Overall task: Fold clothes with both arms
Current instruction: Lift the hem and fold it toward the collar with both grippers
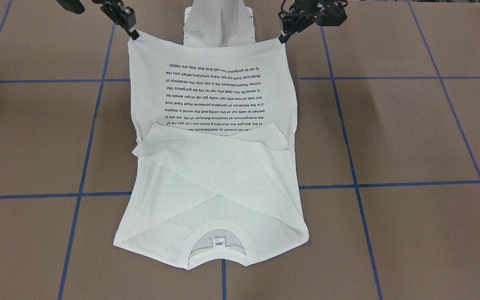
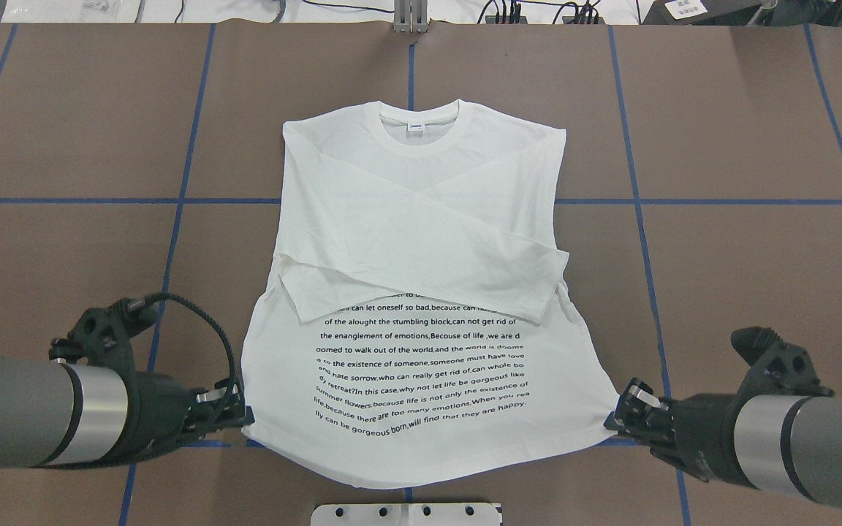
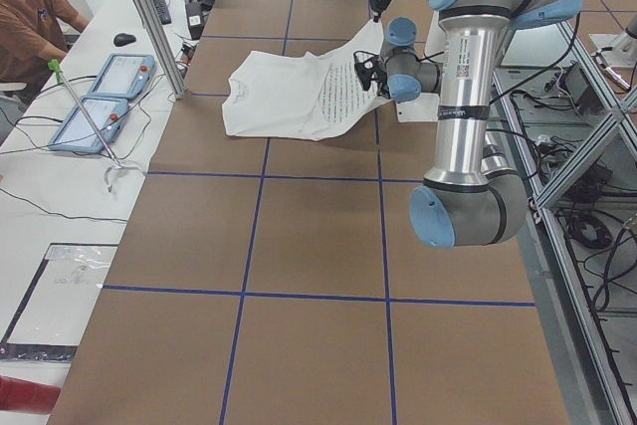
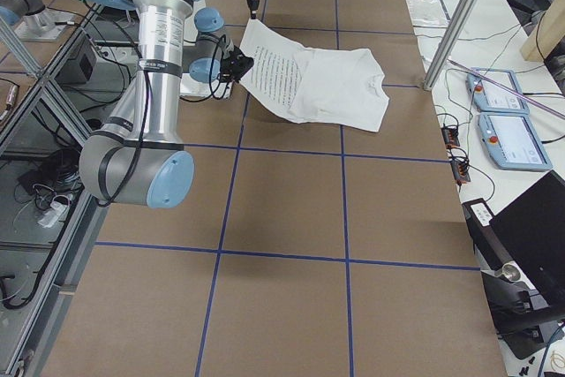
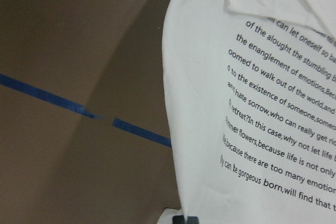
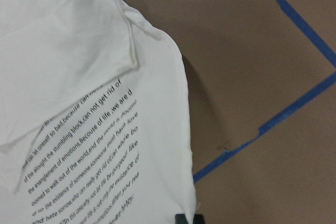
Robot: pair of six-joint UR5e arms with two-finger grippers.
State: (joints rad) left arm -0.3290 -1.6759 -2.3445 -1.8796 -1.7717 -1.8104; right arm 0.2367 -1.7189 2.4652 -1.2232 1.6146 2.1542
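White cotton fills the middle of the brown tabletop (image 2: 721, 256). The long-sleeved shirt (image 2: 421, 219) lies print side up, with its ribbed collar (image 2: 421, 150) and small neck label (image 2: 416, 126) at the end far from the robot and its hem at the near end. Both sleeves (image 2: 465, 248) are folded over the chest and cross each other, and their lower edges cover the top lines of the black text block (image 2: 421, 372).

The left claw (image 2: 244, 418) is pinched shut on the hem corner on its side. The right claw (image 2: 611, 420) is pinched shut on the opposite corner. Between them the hem is stretched out and held up off the surface. The printed half slopes down toward the collar half, which rests flat.

Blue tape lines (image 2: 684, 201) divide the tabletop into squares, and one runs under the shirt at chest level. The white pedestal base (image 2: 406, 513) shows just behind the lifted hem, between the two arms. A person (image 3: 30, 22) sits at a side desk beyond the collar end.
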